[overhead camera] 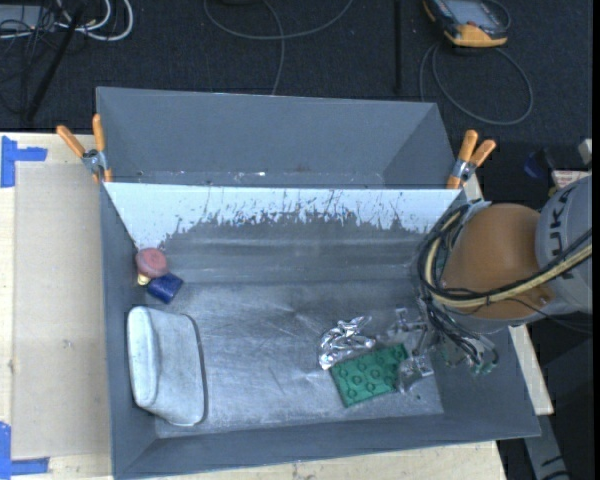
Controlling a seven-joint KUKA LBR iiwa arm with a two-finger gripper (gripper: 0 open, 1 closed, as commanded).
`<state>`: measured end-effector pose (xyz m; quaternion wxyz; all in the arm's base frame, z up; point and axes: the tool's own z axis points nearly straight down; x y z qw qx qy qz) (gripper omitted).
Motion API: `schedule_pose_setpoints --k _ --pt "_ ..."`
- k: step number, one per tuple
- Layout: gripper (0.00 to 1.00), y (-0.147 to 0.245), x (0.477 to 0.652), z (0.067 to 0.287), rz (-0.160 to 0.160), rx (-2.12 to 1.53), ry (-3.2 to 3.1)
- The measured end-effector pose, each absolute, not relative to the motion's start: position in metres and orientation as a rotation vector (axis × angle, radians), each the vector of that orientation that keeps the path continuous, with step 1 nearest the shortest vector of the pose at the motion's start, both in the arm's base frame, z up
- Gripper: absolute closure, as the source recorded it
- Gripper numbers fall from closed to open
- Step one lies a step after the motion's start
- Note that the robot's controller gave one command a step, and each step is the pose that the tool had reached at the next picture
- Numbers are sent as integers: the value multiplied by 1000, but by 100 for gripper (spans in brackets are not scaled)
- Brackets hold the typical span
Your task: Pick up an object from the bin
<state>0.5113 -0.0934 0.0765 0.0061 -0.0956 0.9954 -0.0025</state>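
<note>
The flat green studded plastic plate [366,375] is lying on the floor of the grey metal bin [270,148], toward its near right corner. The robot's fingers [416,358] are sitting low at the plate's right edge; how far they are parted, or whether they are gripping anything, I cannot tell. A crumpled piece of silver foil [344,340] is resting just beside the plate's far-left edge. Well apart, at the left wall, a pale grey rounded pad [167,366] is lying near a small pink ball [151,262] and a blue piece [165,288].

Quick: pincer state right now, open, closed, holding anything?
Pincer: cannot be told; it is at the right edge of the green studded plate, beside crumpled foil.
</note>
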Motion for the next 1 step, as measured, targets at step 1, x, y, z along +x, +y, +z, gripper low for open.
schedule_pose_setpoints --k 1 --pt "100 -92 515 226 -3 -193 3128"
